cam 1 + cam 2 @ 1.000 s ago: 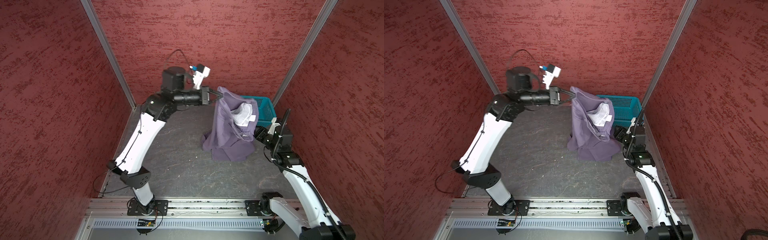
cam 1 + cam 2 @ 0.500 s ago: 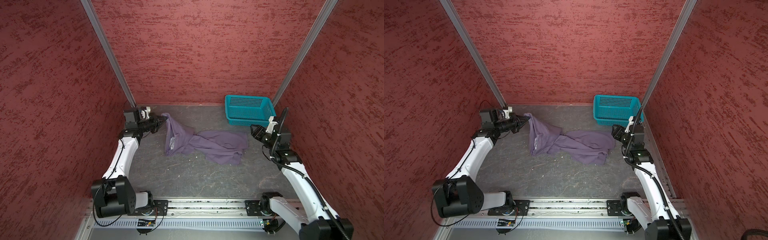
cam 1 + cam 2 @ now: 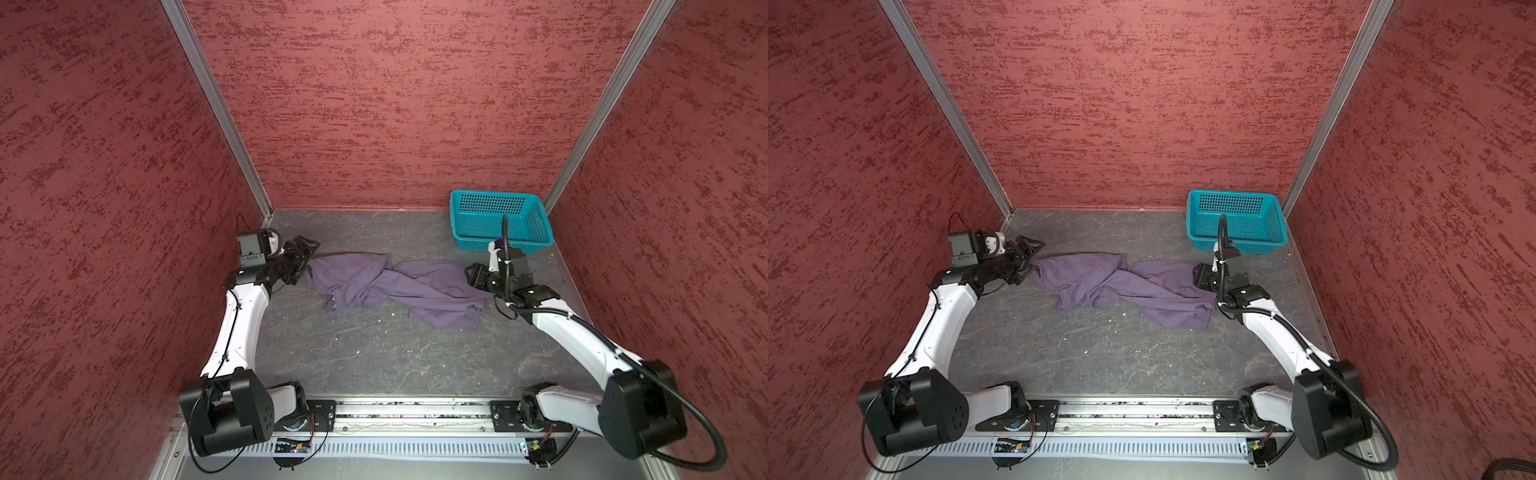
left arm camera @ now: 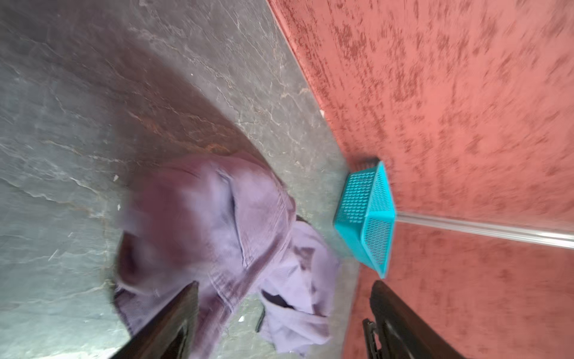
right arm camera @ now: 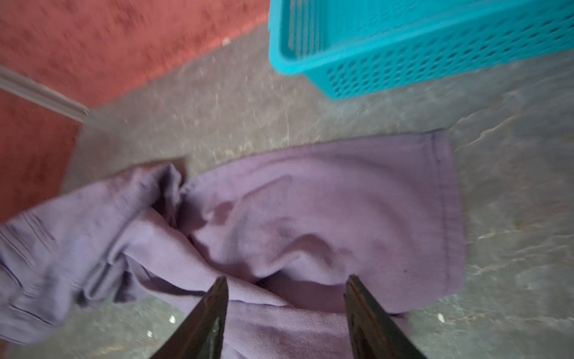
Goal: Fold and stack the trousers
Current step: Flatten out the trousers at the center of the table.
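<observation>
Left claw [image 3: 308, 255] spread just beside trousers [image 3: 395, 286]; right claw [image 5: 285, 281] over opposite end.

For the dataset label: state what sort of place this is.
Probably a lab robot test cell: red textured panel walls, robot arms bolted to a rail, trousers and a teal basket on the grey floor.

I'm looking at a dark grey, stone-veined tabletop [image 3: 374, 361]. The trousers [image 3: 419, 291] lie crumpled straight on it, strung across the far half from about 10 o'clock to 3 o'clock, unfolded and twisted in the middle. The teal basket [image 3: 490, 193] stands on it at 1 o'clock, near the cloth but apart from it. A few pale specks [image 3: 358, 351] dot the bare surface toward 6 o'clock.
</observation>
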`<state>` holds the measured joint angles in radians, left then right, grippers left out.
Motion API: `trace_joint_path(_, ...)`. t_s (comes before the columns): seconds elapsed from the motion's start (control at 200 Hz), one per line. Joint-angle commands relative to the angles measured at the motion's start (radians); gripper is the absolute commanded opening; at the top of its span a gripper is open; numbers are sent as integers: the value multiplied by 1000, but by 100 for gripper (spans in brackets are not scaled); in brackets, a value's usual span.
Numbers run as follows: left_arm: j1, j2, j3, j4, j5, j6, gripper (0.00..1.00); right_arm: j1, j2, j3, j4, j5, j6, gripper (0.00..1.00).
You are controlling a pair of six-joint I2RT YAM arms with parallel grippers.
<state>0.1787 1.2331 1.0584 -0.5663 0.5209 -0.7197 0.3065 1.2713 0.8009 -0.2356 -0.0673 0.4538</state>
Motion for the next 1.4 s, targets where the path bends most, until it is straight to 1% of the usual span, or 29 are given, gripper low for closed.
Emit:
trace_joint_path(0.0, -87, 3, 32, -152, -180, 108, 87, 62, 89, 53, 3, 72, -54, 60)
trace_joint_path(0.06, -109, 17, 15, -170, -201, 115, 87, 89, 138, 65, 19, 69, -55, 60)
trace_joint_path(0.21, -136, 16, -70, -217, -233, 119, 82, 130, 222, 85, 38, 58, -58, 59)
trace_joint_path(0.291, -147, 0, -112, -266, -270, 135, 82, 137, 236, 79, 42, 62, -60, 59)
trace_joint_path(0.411, -185, -21, -166, -296, -340, 157, 86, 136, 243, 74, 53, 64, -58, 59)
trace_joint_path(0.581, -233, 20, -207, -199, -316, 132, 87, 137, 259, 104, 47, 41, -51, 59)
trace_joint_path(0.656, -260, 65, -207, -153, -322, 116, 87, 137, 255, 108, 48, 39, -44, 59)
trace_joint_path(0.741, -269, 121, -197, -113, -330, 108, 85, 137, 243, 102, 52, 42, -35, 59)
trace_joint_path(0.771, -270, 136, -192, -94, -328, 106, 81, 137, 239, 98, 53, 43, -32, 60)
trace_joint_path(0.801, -269, 148, -187, -76, -328, 105, 74, 135, 233, 95, 55, 43, -29, 59)
trace_joint_path(0.872, -270, 172, -162, -51, -344, 103, 51, 137, 225, 90, 56, 43, -24, 59)
trace_joint_path(0.947, -268, 188, -107, -69, -373, 109, 27, 136, 218, 86, 53, 43, -19, 59)
trace_joint_path(0.992, -268, 187, -64, -87, -393, 121, 18, 136, 210, 82, 52, 46, -20, 59)
trace_joint_path(1.037, -268, 184, -13, -109, -416, 137, 12, 136, 202, 78, 51, 52, -21, 59)
trace_joint_path(1.107, -270, 171, 82, -157, -454, 164, 5, 136, 194, 74, 51, 59, -25, 59)
trace_joint_path(1.122, -269, 168, 105, -166, -462, 172, 3, 135, 193, 74, 50, 60, -26, 59)
trace_joint_path(1.132, -270, 165, 121, -170, -468, 175, 0, 136, 193, 75, 50, 59, -26, 59)
trace_joint_path(1.317, -285, 131, 369, -272, -508, 252, 0, 138, 207, 73, 62, 29, -26, 55)
trace_joint_path(1.398, -305, 129, 493, -314, -502, 300, 0, 150, 213, 69, 72, 19, -29, 55)
